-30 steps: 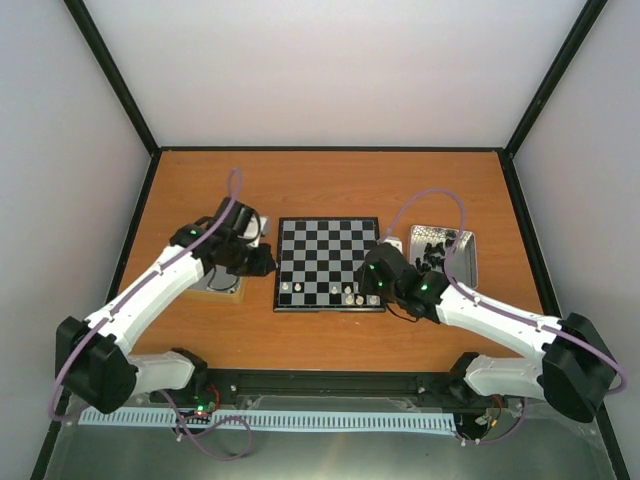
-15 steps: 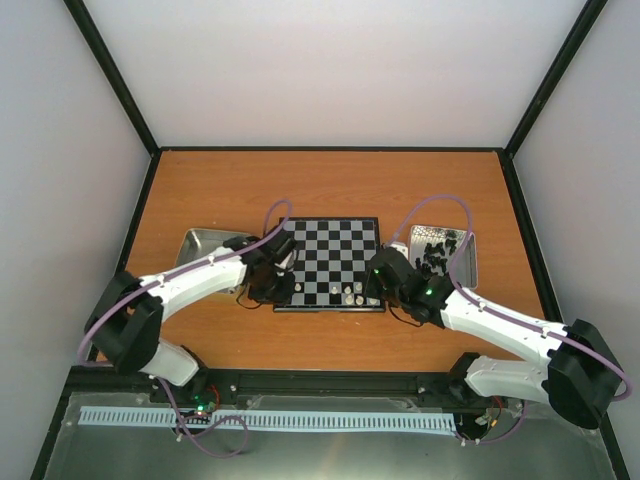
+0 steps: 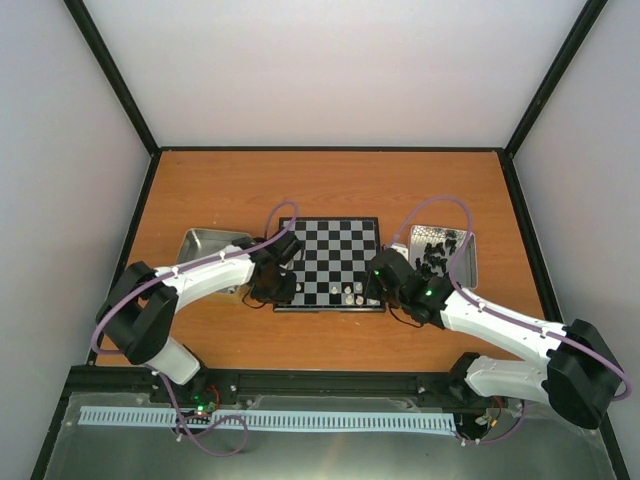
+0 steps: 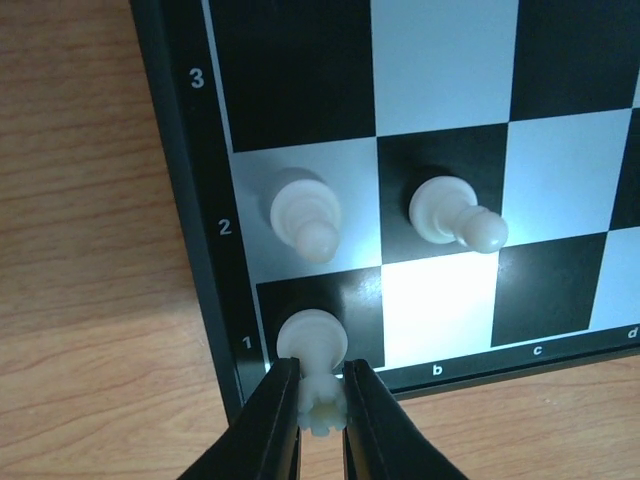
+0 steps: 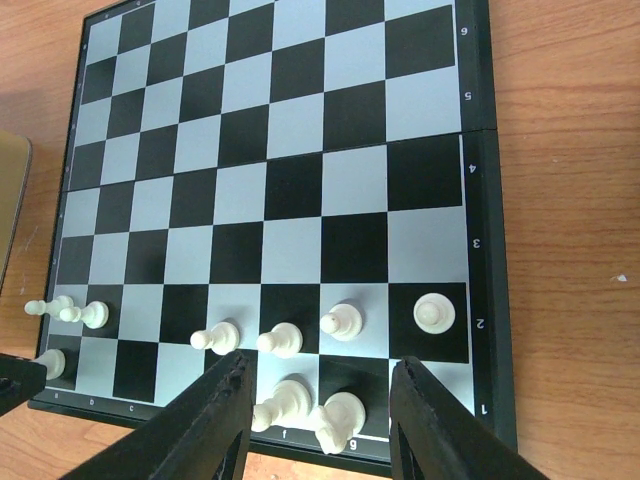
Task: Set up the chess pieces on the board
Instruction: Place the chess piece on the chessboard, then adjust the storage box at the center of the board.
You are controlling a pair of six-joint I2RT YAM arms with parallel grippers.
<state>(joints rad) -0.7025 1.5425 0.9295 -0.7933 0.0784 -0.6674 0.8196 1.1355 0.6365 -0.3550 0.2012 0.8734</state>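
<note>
The left gripper (image 4: 320, 388) is clamped on a white rook (image 4: 310, 335) on the near-left corner square of the board (image 4: 450, 60), while the right gripper (image 5: 320, 380) hangs, fingers apart, over white pieces (image 5: 340, 412) near its near-right corner

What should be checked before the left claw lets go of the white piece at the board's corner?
1. Left claw shut on white rook: ok.
2. Rook over corner square a1 of the board: ok.
3. Rook base seated flat on the square: cannot tell.
4. Nearest pawn apart from the claw: ok.
5. Right claw open, over the board's other near corner: ok.
</note>
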